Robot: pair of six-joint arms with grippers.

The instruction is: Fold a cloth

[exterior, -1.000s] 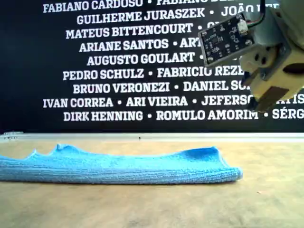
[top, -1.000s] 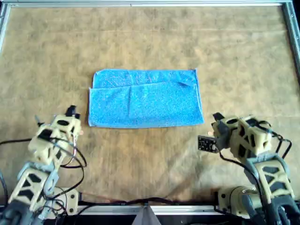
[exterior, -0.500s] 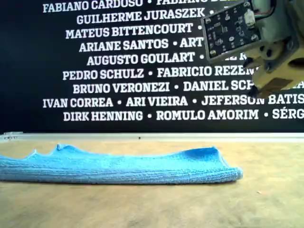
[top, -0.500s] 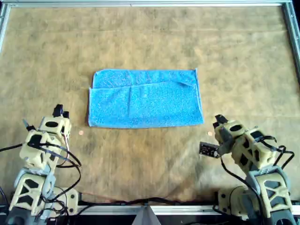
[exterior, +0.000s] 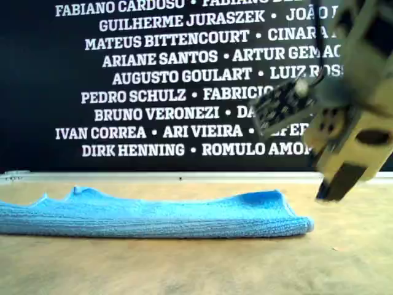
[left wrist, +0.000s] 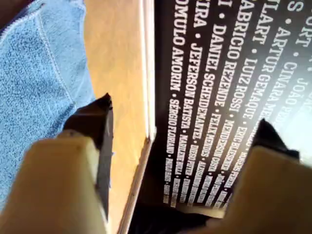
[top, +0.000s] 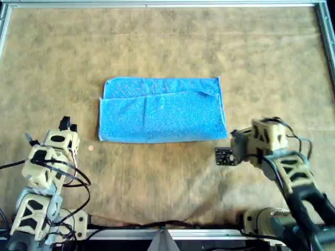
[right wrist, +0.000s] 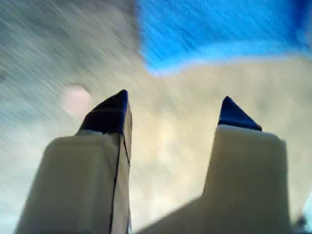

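Observation:
The cloth [top: 162, 110] is a sky-blue towel lying folded into a flat rectangle in the middle of the brown table, its upper layer stopping short of the far hem. From the side the cloth [exterior: 153, 215] is a low double layer. My right gripper [top: 235, 136] hovers open just off the cloth's near right corner in the overhead view, and in the exterior view the right gripper [exterior: 334, 184] hangs close above the table. Its wrist view is blurred, showing the cloth [right wrist: 219, 29] corner ahead of the empty right gripper [right wrist: 175, 112]. My left gripper [top: 68, 125] is open, apart from the cloth's near left corner, with cloth [left wrist: 34, 87] beside the empty left gripper [left wrist: 183, 129].
A metal rail [top: 157, 4] frames the table. A black banner [exterior: 153, 80] with white names stands behind the far edge. A small pink dot [top: 90, 148] marks the table near the left arm. A circuit board [top: 224, 156] juts from the right wrist. Cables [top: 78, 183] trail by the front edge.
The right gripper has swung toward the cloth's near right corner and dropped lower in the exterior view. The left arm drew back from the cloth, then stayed still. The cloth has not moved.

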